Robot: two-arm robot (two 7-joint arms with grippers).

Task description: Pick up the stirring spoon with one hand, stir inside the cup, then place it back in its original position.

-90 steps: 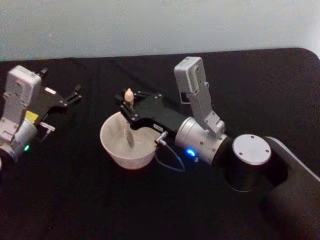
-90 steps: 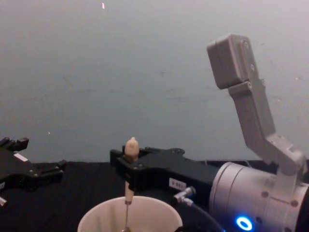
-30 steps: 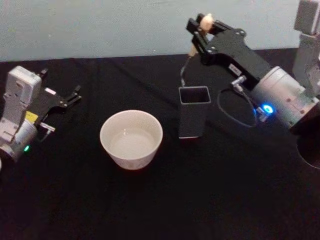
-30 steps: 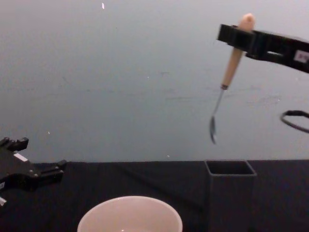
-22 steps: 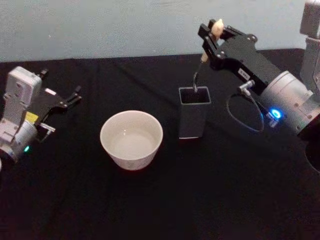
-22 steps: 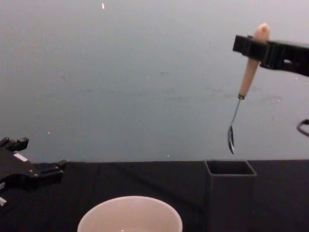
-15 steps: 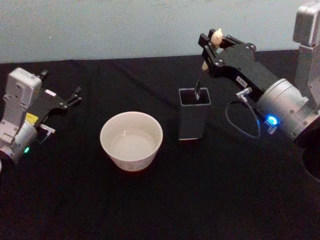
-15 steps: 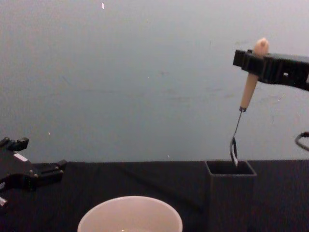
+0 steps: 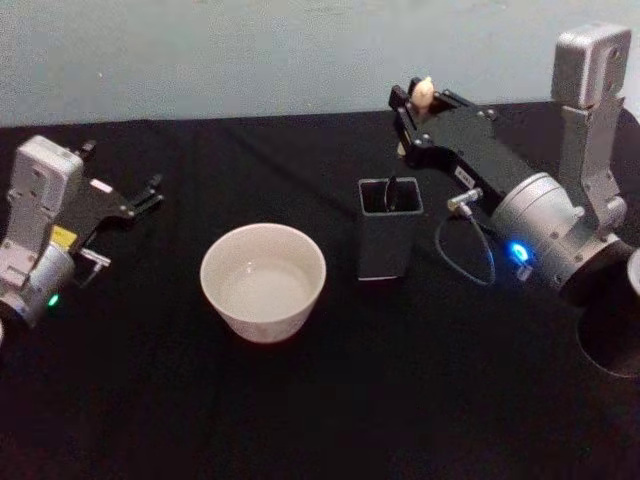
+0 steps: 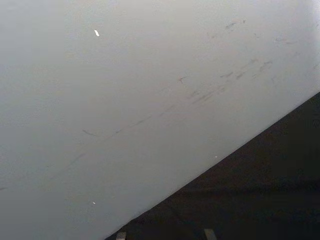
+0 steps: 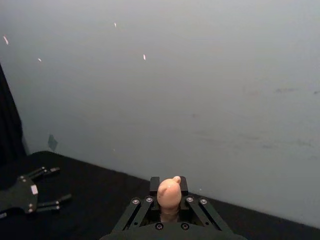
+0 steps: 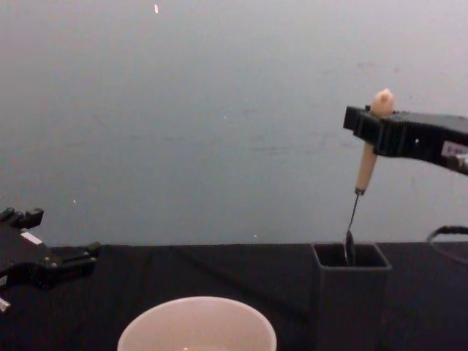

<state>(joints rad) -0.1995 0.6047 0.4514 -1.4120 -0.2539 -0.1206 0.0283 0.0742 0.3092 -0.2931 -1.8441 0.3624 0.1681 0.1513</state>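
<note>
The stirring spoon (image 12: 365, 164) hangs upright, its cream handle top (image 9: 424, 91) clamped in my right gripper (image 9: 412, 108), which is shut on it. Its metal bowl end dips into the open top of the dark square holder (image 9: 388, 241). In the right wrist view the cream knob (image 11: 169, 194) sits between the black fingers. The wide cream cup (image 9: 263, 280) stands to the left of the holder, its rim (image 12: 197, 322) low in the chest view. My left gripper (image 9: 140, 196) rests open at the far left of the table, away from the cup.
A black cloth (image 9: 330, 400) covers the table, with a pale wall (image 9: 250, 50) behind it. A loop of cable (image 9: 465, 255) hangs from the right wrist beside the holder. Open cloth lies in front of the cup and holder.
My right gripper lifted the spoon out of the cup, carried it right over the dark holder, and lowered it until its bowl entered the holder. The left arm stayed still.
</note>
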